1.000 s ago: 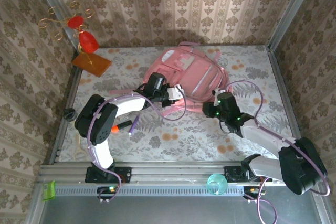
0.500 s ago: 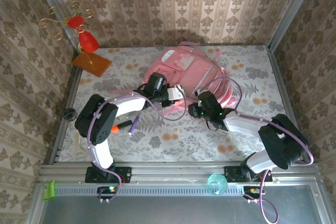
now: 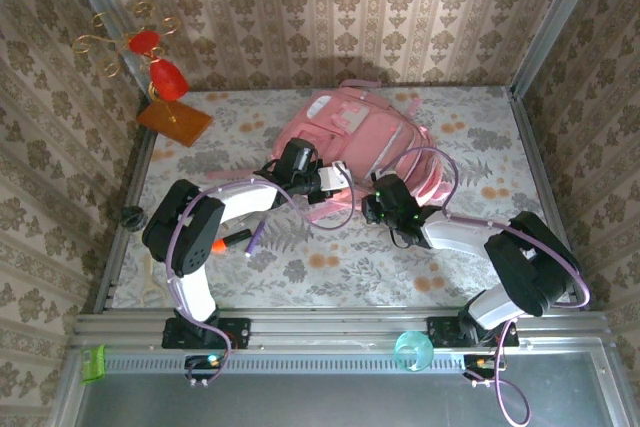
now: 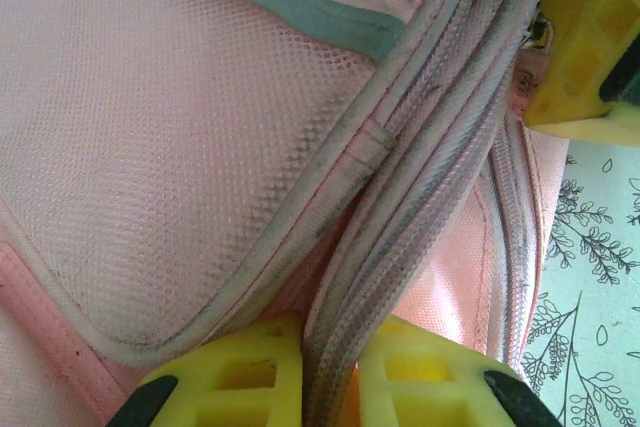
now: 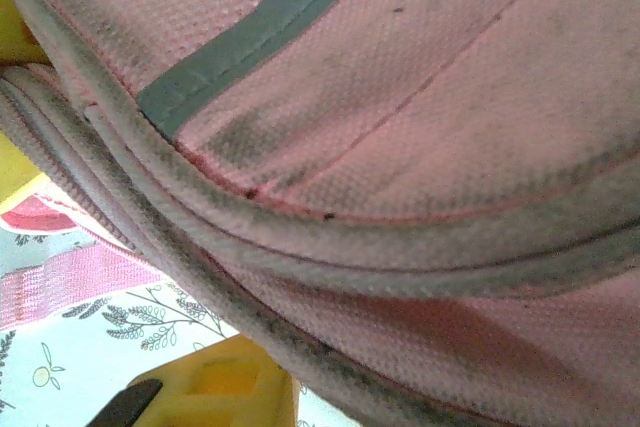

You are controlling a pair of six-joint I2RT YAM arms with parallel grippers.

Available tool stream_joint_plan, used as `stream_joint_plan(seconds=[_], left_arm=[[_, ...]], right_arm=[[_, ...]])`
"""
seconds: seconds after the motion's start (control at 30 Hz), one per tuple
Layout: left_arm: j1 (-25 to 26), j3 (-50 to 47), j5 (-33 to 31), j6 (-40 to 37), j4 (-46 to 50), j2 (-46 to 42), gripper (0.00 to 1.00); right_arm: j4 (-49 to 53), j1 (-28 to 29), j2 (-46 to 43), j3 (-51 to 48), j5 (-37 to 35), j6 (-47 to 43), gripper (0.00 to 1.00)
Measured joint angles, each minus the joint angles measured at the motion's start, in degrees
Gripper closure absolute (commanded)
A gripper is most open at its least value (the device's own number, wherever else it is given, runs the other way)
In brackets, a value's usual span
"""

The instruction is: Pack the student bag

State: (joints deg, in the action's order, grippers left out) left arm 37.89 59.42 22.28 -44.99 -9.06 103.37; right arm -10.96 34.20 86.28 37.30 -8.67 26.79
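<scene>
The student bag (image 3: 350, 137), a big pink backpack, lies at the back middle of the table. My left gripper (image 3: 335, 179) is at its near edge. In the left wrist view its yellow fingers (image 4: 250, 387) are shut on the bag's grey-pink piped zipper edge (image 4: 400, 207). My right gripper (image 3: 372, 205) presses against the same near edge, just right of the left one. In the right wrist view the bag's piped rim (image 5: 330, 247) lies across the jaws. One yellow finger (image 5: 220, 392) shows below it and the other is hidden behind the fabric.
A red ornament on an orange-brown base (image 3: 175, 119) stands at the back left. An orange marker (image 3: 232, 240) and a purple pen (image 3: 255, 237) lie by the left arm. A teal cup (image 3: 413, 350) sits on the front rail. Patterned walls close in three sides.
My right arm has moved a little left and down, bringing its gripper along the bag's near edge closer to the left gripper. The left arm has stayed still, holding the bag.
</scene>
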Motion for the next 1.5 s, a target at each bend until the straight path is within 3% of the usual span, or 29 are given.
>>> stream_joint_plan(seconds=[0.13,0.47,0.77,0.87,1.0,1.17,1.37,1.5], left_arm=[[0.0,0.0,0.0,0.0,-0.13,0.0,1.0],[0.37,0.0,0.31,-0.76,-0.13,-0.59,1.0],[-1.18,-1.36,0.5,-4.24,0.85,-1.53,1.0],[-1.55,-1.36,1.03,-4.61,1.33,-1.62,1.0],[-1.62,-1.33,2.05,-4.55,1.4,-1.84,1.0],[-1.64,-1.33,3.56,-3.58,2.25,-2.32,1.0],[-1.66,-1.22,5.33,-2.14,4.39,-2.95,1.0],[-1.73,-1.14,5.68,-1.53,4.63,-2.95,1.0]], right_arm=[[-0.72,0.2,-0.02,-0.02,-0.13,-0.22,1.0],[1.36,-1.01,-8.52,-4.48,-1.44,-1.03,1.0],[12.26,-10.49,-18.1,-6.29,-4.55,1.29,1.0],[12.57,-11.72,-18.21,-6.29,-1.25,0.35,1.0],[8.04,-7.41,-16.35,-6.29,6.36,-2.47,0.62],[4.59,0.33,-11.74,-5.03,8.04,-4.55,0.61],[1.01,0.57,-8.24,-4.48,6.95,-4.35,0.61],[-1.29,0.57,-5.46,-3.91,6.32,-4.35,0.69]])
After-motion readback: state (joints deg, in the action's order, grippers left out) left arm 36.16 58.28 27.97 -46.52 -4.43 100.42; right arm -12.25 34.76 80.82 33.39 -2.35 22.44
